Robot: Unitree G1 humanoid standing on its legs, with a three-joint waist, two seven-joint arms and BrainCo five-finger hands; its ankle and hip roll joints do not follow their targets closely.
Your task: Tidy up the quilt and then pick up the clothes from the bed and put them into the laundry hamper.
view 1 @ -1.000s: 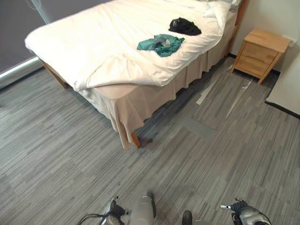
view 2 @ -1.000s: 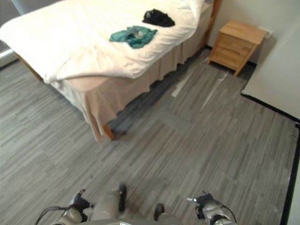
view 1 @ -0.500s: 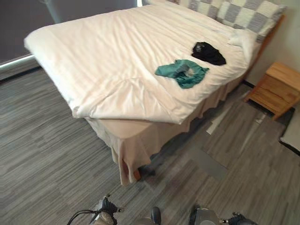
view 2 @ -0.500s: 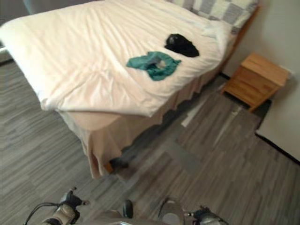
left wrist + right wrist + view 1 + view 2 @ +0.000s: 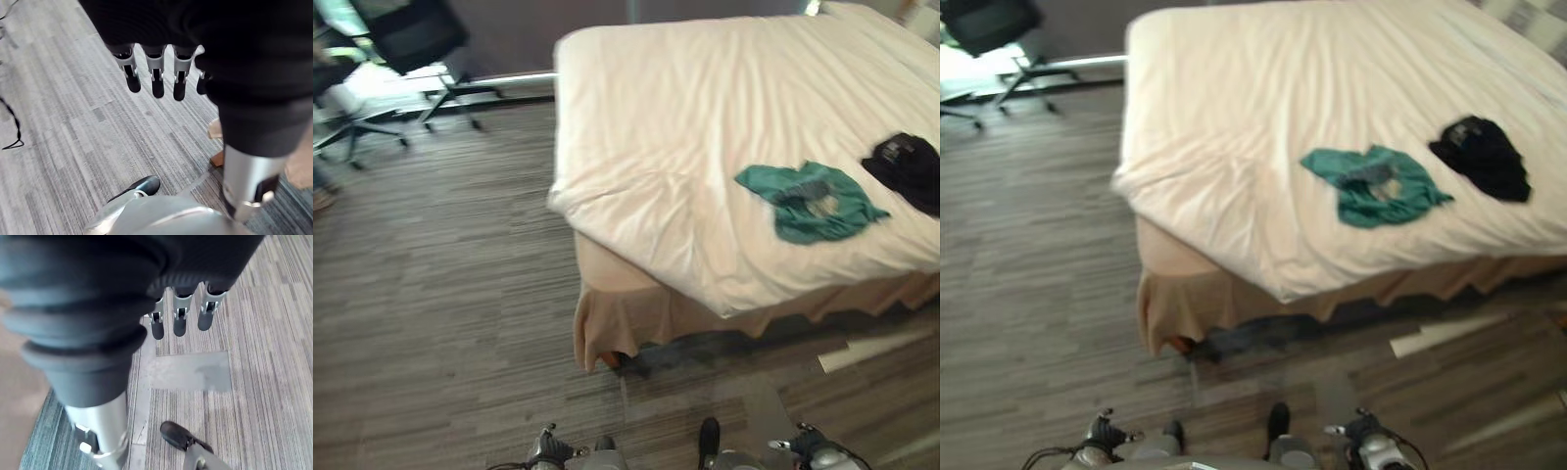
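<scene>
A white quilt (image 5: pixel 705 117) covers the bed, and its near corner is rumpled and pulled back above the tan bed skirt (image 5: pixel 617 318). On the quilt lie a teal garment (image 5: pixel 808 201) and, further right, a black garment (image 5: pixel 906 171). My left hand (image 5: pixel 155 73) hangs over the grey floor with its fingers straight and nothing in it. My right hand (image 5: pixel 180 316) hangs the same way, open and empty, over the floor beside the bed. Both hands are low and well short of the bed.
Black office chairs (image 5: pixel 411 39) stand at the far left by a bright window. Grey plank flooring (image 5: pixel 440 294) stretches between me and the bed. A pale strip (image 5: pixel 876 348) lies on the floor at the bed's near right.
The camera has swung left: the bed sits further right, the bedside table has left the view and the chairs have come in. Both hands still hang empty.
</scene>
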